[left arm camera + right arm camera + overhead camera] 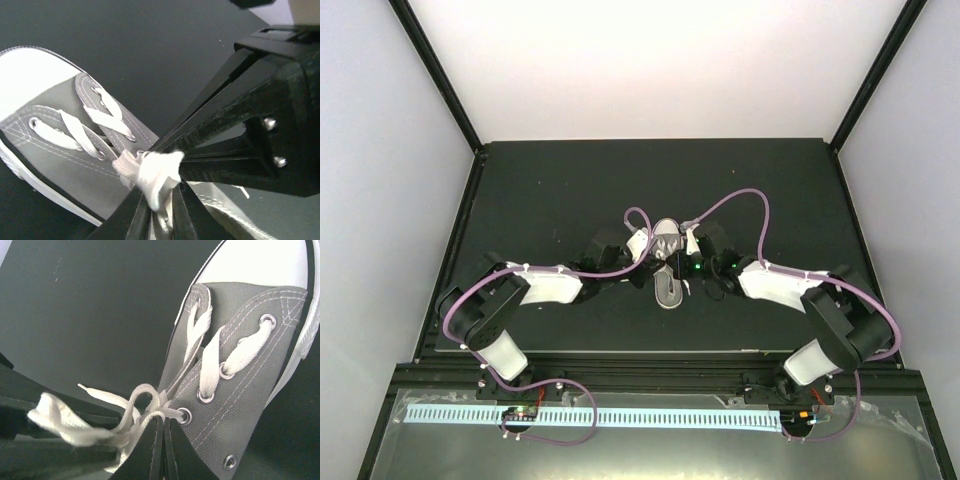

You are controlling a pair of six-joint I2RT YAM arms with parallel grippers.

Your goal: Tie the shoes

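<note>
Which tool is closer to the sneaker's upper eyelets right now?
Right, narrowly. The right tool sits with shut tips right beside an eyelet on the sneaker; the left tool pinches the bunched lace a little farther out.

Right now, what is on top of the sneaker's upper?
White laces criss-cross the grey sneaker, bunching where the left gripper and right gripper pinch them. The bunch and grippers cover whatever lies beneath.

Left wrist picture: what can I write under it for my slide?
The left gripper and right gripper pinch the white laces of a grey canvas sneaker.
</note>
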